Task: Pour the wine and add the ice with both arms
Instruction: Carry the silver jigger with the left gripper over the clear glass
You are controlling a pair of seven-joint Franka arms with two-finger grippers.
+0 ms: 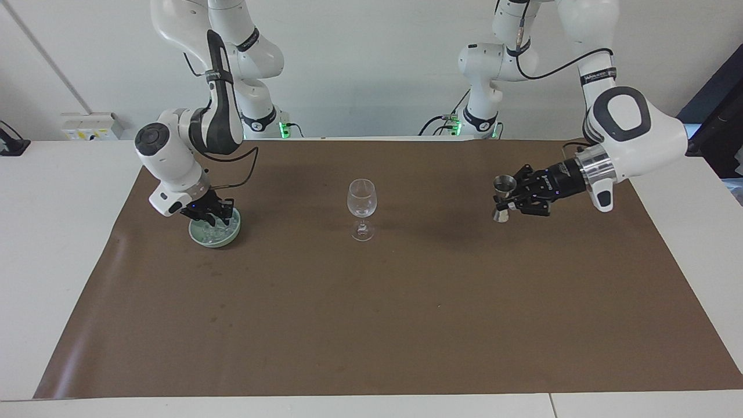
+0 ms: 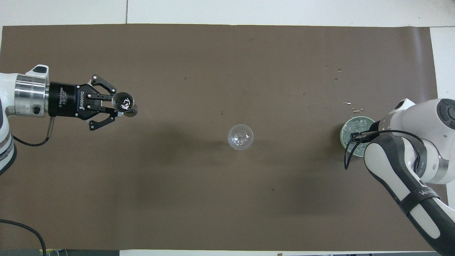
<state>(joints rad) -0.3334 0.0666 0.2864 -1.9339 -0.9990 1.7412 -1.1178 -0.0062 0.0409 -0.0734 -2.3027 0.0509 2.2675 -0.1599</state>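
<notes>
An empty clear wine glass (image 1: 361,200) stands upright at the middle of the brown mat; it also shows in the overhead view (image 2: 240,137). My left gripper (image 1: 512,198) is shut on a small metal jigger (image 1: 502,197) and holds it upright in the air over the mat, toward the left arm's end of the table, apart from the glass. The overhead view shows this gripper (image 2: 119,106) and the jigger (image 2: 123,102) with something glinting inside. My right gripper (image 1: 216,219) reaches down into a pale green bowl (image 1: 204,237) of ice (image 1: 222,232), toward the right arm's end. In the overhead view the right arm hides part of the bowl (image 2: 343,132).
A brown mat (image 1: 371,319) covers most of the white table. Small drops and bits lie on the mat (image 2: 350,104) just farther from the robots than the bowl. A black cable (image 2: 350,153) loops off the right arm beside the bowl.
</notes>
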